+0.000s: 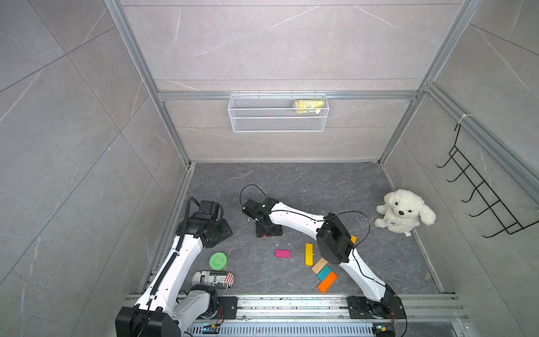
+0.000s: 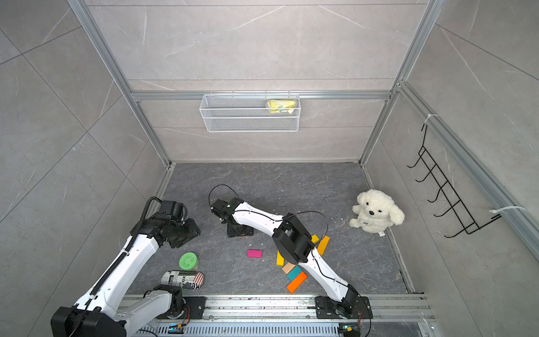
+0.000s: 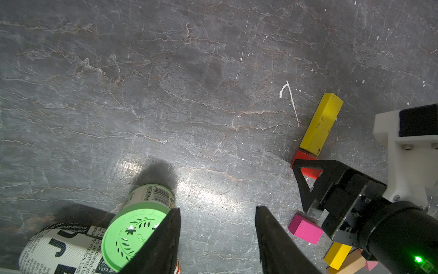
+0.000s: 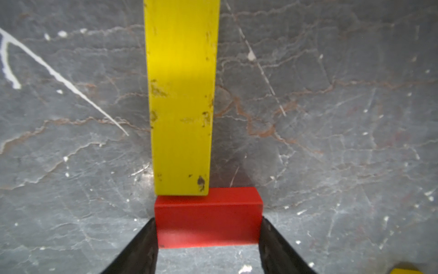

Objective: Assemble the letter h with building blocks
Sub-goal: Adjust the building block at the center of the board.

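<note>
In the right wrist view my right gripper (image 4: 208, 218) is open around a short red block (image 4: 208, 218) that lies on the floor, one finger at each end. The block's far side butts against the end of a long yellow block (image 4: 181, 95). In both top views this gripper (image 1: 268, 230) (image 2: 239, 230) covers that pair. My left gripper (image 3: 217, 208) (image 1: 217, 233) hangs open over bare floor, holding nothing. Loose blocks lie to the right: magenta (image 1: 283, 253), yellow (image 1: 308, 253), tan (image 1: 319, 265), teal (image 1: 324, 272), orange (image 1: 327, 282) and amber (image 2: 323, 245).
A green-lidded jar (image 1: 218, 261) and a printed can (image 1: 213, 279) on its side sit beside the left arm. A white plush dog (image 1: 404, 214) sits at the right wall. A wire basket (image 1: 278, 112) hangs on the back wall.
</note>
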You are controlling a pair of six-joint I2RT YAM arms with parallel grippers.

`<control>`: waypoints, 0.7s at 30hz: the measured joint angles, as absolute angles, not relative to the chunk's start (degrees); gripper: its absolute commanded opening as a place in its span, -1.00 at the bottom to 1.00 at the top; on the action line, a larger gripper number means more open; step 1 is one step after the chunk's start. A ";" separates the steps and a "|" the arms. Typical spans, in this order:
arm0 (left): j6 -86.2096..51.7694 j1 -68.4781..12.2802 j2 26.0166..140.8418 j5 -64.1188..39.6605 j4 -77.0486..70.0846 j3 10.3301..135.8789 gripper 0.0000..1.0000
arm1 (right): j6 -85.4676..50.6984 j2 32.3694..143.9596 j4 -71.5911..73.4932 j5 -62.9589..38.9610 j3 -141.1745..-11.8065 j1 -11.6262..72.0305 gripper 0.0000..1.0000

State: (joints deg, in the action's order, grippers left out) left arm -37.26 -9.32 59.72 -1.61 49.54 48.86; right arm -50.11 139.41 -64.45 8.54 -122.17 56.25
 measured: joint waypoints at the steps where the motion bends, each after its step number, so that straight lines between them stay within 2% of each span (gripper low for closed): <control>1: -37.26 -9.32 59.72 -1.61 49.54 48.86 0.11 | -50.33 139.44 -64.58 8.54 -122.17 56.25 0.57; 7: -37.23 -9.32 59.70 -1.61 49.56 48.86 0.11 | -50.35 139.44 -65.17 9.17 -122.17 56.51 0.81; 13: -37.08 -9.32 59.02 -1.32 50.17 48.86 0.11 | -49.50 138.21 -65.14 10.07 -120.75 58.24 0.91; 16: -36.86 -9.32 58.24 -0.32 50.98 48.90 0.12 | -49.06 132.81 -63.86 10.68 -114.10 59.66 0.93; 21: -36.49 -9.32 57.84 0.08 51.55 50.04 0.12 | -50.19 116.68 -60.58 11.14 -96.82 61.08 0.99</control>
State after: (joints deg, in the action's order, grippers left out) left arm -36.49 -9.32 57.84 0.08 51.55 50.04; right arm -50.19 116.68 -60.58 11.14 -96.82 61.08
